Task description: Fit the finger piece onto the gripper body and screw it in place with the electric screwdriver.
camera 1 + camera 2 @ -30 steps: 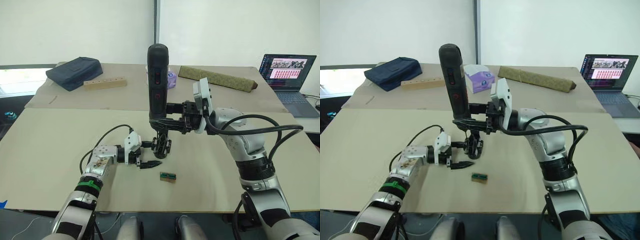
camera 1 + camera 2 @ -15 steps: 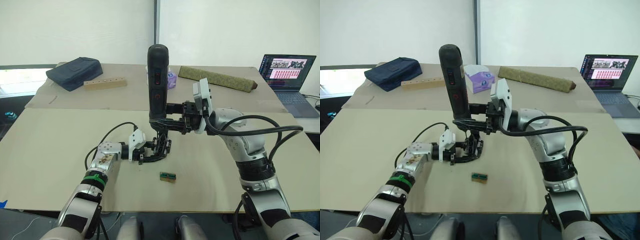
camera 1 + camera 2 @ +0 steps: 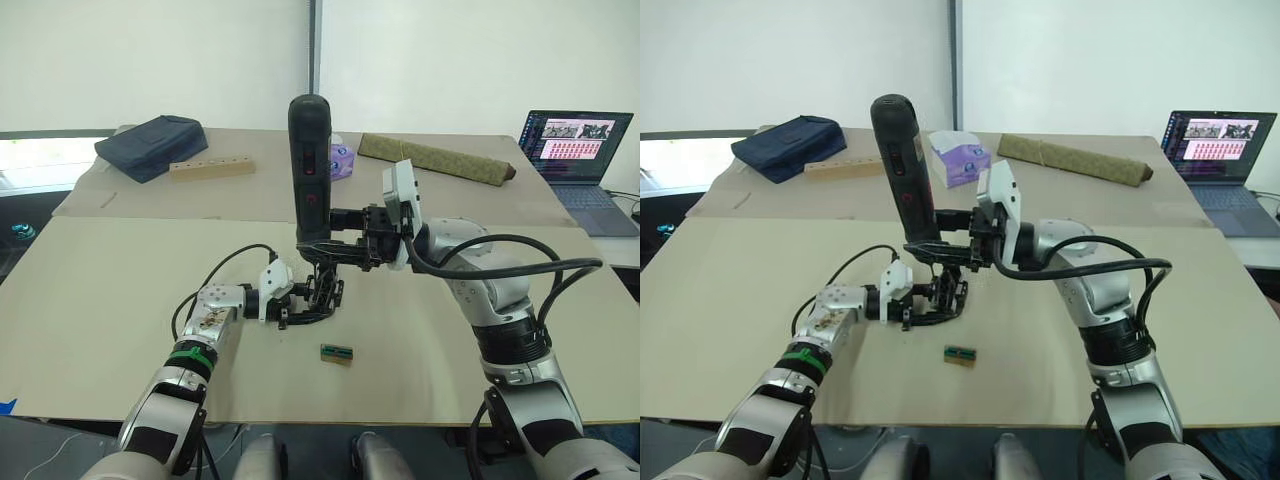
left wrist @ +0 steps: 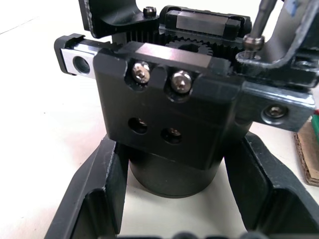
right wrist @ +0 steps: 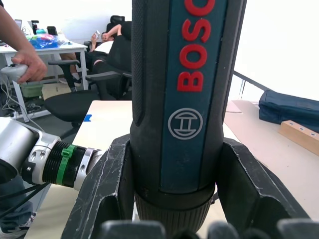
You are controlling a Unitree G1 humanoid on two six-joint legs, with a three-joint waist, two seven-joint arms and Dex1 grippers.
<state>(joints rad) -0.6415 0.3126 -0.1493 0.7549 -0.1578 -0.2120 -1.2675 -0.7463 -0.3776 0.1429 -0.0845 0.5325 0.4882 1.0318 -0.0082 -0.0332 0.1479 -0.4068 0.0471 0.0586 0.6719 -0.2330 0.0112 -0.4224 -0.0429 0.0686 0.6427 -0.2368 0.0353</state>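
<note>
While the left gripper [image 3: 290,308] braces the gripper body [image 4: 174,119] mid-surface, fingers clamped either side of its round base, the right gripper [image 5: 172,199] holds the electric screwdriver [image 3: 311,165] upright above it, fingers clamped on the barrel. I cannot make out the finger piece, so fitting looks unconfirmed; driving the screws seems under way or imminent. Red lettering on the barrel reads "BOSC", cut off.

1. Arms: silver-grey jointed metal segments with black bands.
2. Left forearm: green ring near the wrist, looped black cable.
3. Right arm: thick black cables along the forearm.
4. Wrists: white camera housings.
5. Left hand [image 3: 283,312], right hand [image 3: 325,243]: black, two-fingered.
</note>
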